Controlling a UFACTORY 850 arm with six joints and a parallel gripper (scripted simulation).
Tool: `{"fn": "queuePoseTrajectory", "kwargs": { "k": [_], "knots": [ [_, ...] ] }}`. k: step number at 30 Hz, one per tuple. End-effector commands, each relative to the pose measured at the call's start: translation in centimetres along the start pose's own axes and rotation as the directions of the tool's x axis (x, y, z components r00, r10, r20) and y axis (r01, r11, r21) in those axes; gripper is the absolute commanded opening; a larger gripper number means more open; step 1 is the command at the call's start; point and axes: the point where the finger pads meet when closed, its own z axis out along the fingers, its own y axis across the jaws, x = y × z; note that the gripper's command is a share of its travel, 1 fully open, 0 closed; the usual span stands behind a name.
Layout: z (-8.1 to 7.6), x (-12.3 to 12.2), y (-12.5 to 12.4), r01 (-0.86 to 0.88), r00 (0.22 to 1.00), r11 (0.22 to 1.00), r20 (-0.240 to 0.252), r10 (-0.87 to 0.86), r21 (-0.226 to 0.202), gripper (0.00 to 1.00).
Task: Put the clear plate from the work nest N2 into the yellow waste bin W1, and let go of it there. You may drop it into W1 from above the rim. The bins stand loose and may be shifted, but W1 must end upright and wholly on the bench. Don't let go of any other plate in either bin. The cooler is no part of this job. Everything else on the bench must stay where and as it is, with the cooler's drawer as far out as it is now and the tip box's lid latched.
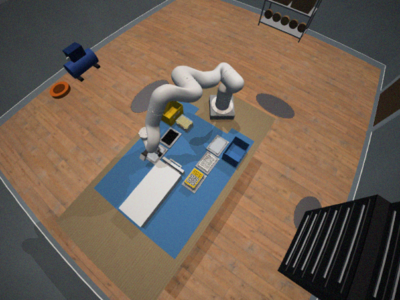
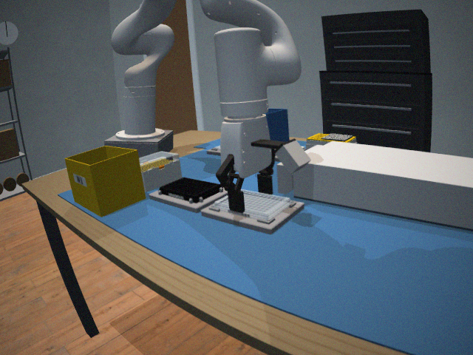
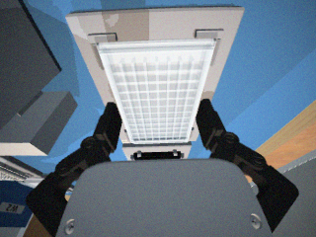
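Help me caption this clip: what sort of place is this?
Probably a lab automation bench in a workshop-like room: well plates such as the clear plate sit in nests on a blue mat, beside a yellow waste bin and a tip box, under the robot's open gripper.
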Motion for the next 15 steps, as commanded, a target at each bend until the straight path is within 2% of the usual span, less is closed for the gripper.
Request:
{"fn": "queuePoseTrajectory", "kwargs": {
  "k": [1, 7, 8, 15],
  "knots": [
    [-0.11, 0.11, 0.03, 0.000, 1.000, 1.000, -0.002, 0.000, -0.001, 1.00],
    [-0.11, 0.11, 0.03, 0.000, 1.000, 1.000, -0.002, 0.000, -0.001, 1.00],
    [-0.17, 0.11, 0.03, 0.000, 1.000, 1.000, -0.002, 0.000, -0.001, 0.00],
    [-0.21, 0.11, 0.03, 0.000, 1.000, 1.000, -0.002, 0.000, -0.001, 0.00]
  ]
}}
